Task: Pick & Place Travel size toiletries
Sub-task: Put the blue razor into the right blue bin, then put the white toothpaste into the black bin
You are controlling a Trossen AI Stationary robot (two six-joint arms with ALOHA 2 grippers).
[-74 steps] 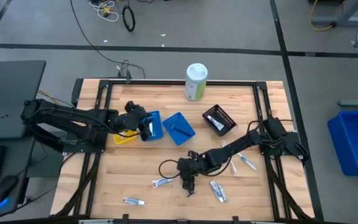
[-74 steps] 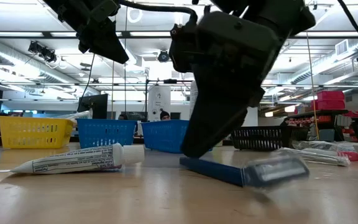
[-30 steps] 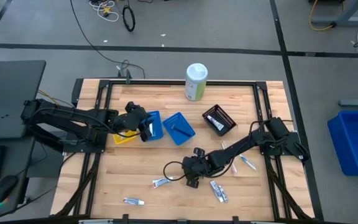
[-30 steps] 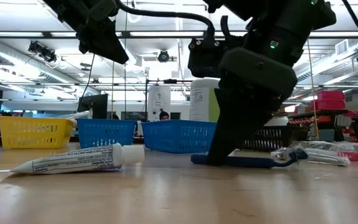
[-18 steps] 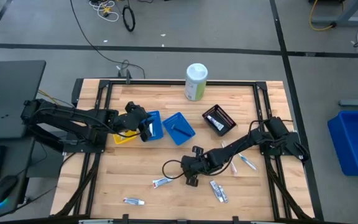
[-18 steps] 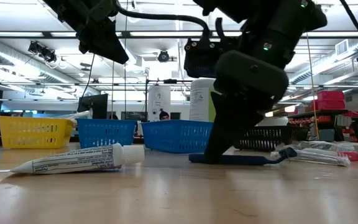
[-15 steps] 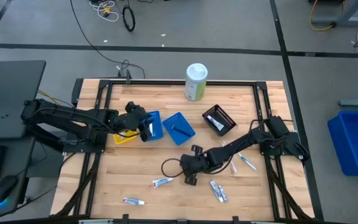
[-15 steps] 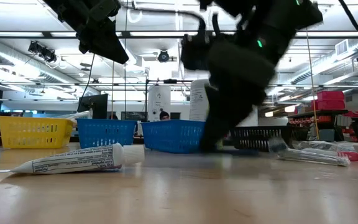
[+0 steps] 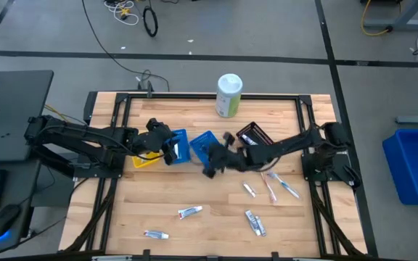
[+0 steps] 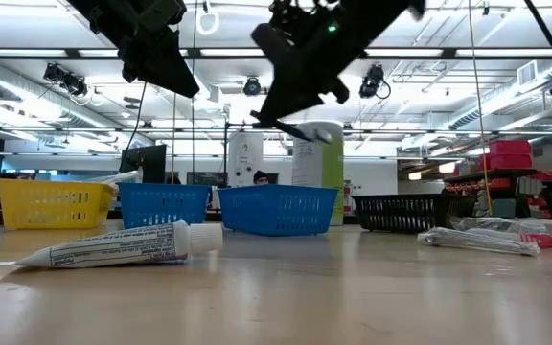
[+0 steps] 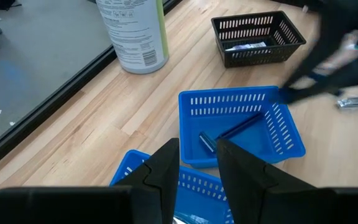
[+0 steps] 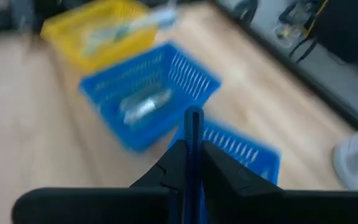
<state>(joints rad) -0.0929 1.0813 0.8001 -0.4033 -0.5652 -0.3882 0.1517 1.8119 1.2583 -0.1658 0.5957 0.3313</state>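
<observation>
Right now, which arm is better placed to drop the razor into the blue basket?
Right. Its pincer already grips the blue razor above the blue basket. The left pincer hangs open, holding nothing, over the neighbouring basket.

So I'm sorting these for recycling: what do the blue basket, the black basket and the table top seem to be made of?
The blue basket looks like moulded plastic: even glossy colour, thin slotted walls. The black basket has the same slotted build, so probably plastic too, with a duller finish. The table top looks like wood: pale planks with visible grain and joints, a smooth, slightly shiny surface.
</observation>
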